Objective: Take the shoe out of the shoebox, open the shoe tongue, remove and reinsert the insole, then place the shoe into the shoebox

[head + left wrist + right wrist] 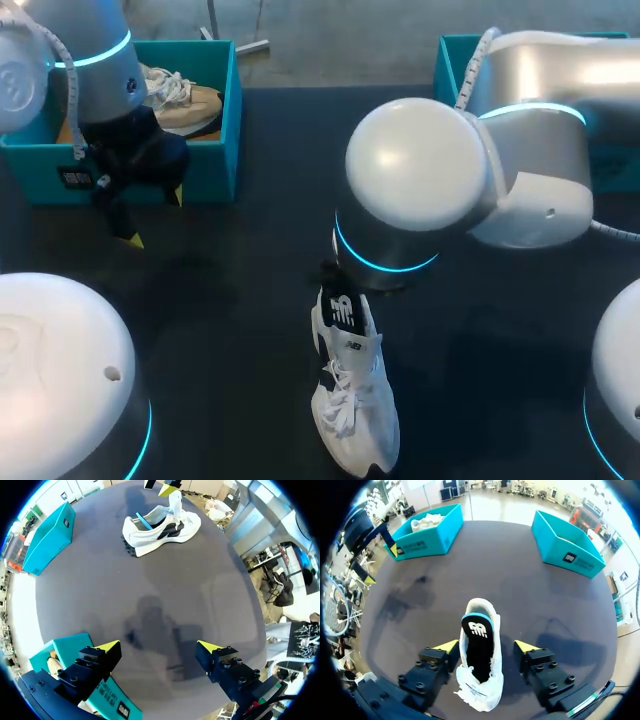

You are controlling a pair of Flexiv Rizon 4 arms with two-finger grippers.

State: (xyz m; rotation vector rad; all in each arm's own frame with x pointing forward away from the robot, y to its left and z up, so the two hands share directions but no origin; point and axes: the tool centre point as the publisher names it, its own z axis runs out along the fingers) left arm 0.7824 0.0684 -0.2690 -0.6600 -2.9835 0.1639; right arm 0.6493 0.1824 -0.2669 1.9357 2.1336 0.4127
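The right end effector (486, 645) hangs over the white lace-up shoe (478, 690), its yellow-tipped fingers apart on either side of the collar, clamping nothing. The shoe stands upright near the middle of the dark table (230, 300), toe towards the near edge. The left end effector (157, 645), also spread, hovers by the teal cardboard shoebox (215, 150) at the far left. The shoe looks light, soft above and stiffer at the sole. Its thin black insole (479, 655) probably bends easily and is best pinched at the blue heel edge.

The shoe (356, 405) is white with black stripes, the shoebox (212, 165) teal, the table (240, 300) dark.
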